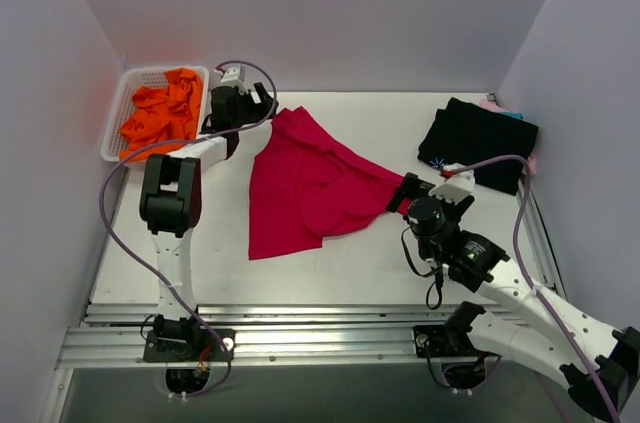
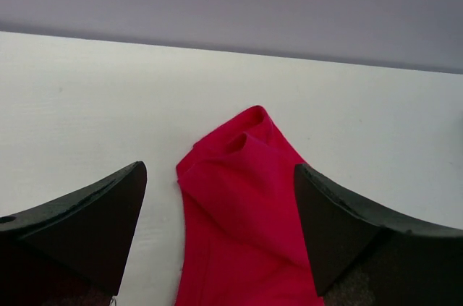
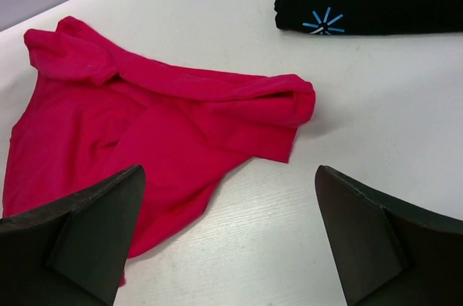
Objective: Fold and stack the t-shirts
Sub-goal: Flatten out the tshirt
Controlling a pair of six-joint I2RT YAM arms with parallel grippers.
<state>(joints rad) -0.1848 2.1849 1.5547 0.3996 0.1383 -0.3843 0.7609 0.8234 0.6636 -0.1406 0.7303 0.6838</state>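
- The left pincer (image 2: 218, 168) stands wide open with nothing in it; the far corner of the red t-shirt (image 1: 300, 193) lies on the table (image 1: 380, 263) between its two fingers.
- The right pincer (image 3: 228, 168) is wide open and empty too, just beside the shirt's rolled right sleeve.
- The red shirt lies crumpled mid-table, with bare tabletop in front of it and to its right.
- The black t-shirt (image 1: 480, 138) sits folded in the far right corner near the wall, well apart from the red.
- I count one red shirt and one black, with slivers of pink and teal cloth (image 1: 503, 109) at its edge.
- One white basket (image 1: 113, 133) sits far left, holding orange cloth (image 1: 160, 115); I cannot count the pieces.
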